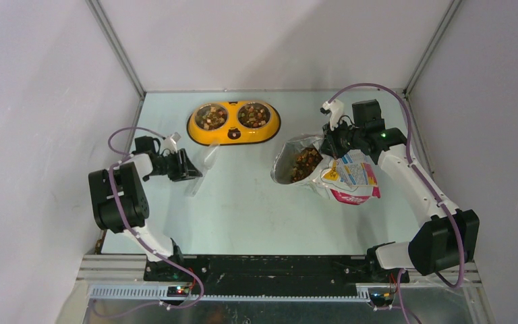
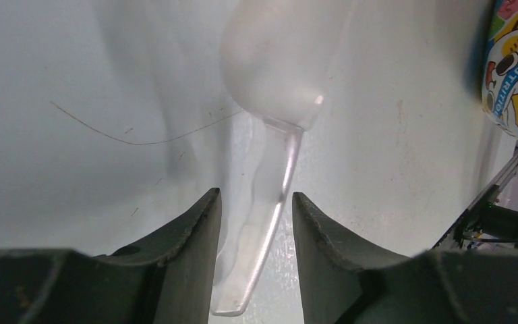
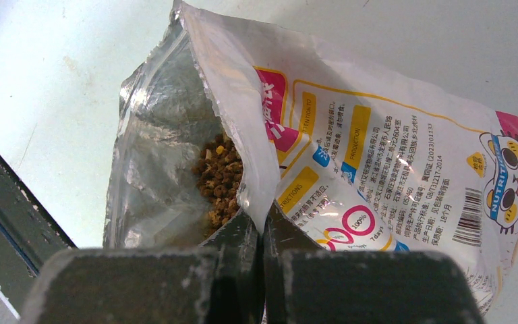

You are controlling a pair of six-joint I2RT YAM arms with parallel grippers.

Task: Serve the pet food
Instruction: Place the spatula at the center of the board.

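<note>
I see kibble (image 1: 210, 117) in both wells of the yellow oval double-bowl feeder (image 1: 233, 135), which sits at the far side of the tabletop (image 1: 243, 209). It is a mix of brown, dark and reddish pieces in the left well and the right one alike.

More of it sits inside the cat-food bag (image 1: 351, 177), which lies on its side to the right of the feeder. The bag's mouth gapes toward the middle of the tabletop. In my right wrist view the silver lining is exposed and a heap of brown pieces lies deep in the mouth.

My right end effector (image 3: 263, 226) is clamped on the upper lip of the bag's mouth. Its fingers are pressed together over the printed film.

On the left, the translucent plastic scoop (image 2: 276, 61) lies on the tabletop, in front of the feeder and to its left. Its cup points away from my wrist camera and shows only milky plastic.

My left end effector (image 2: 256, 196) is low over the tabletop with its fingers (image 2: 195, 236) apart. The scoop's handle runs between them, and a gap shows on the left side, so the handle is not pinched.
</note>
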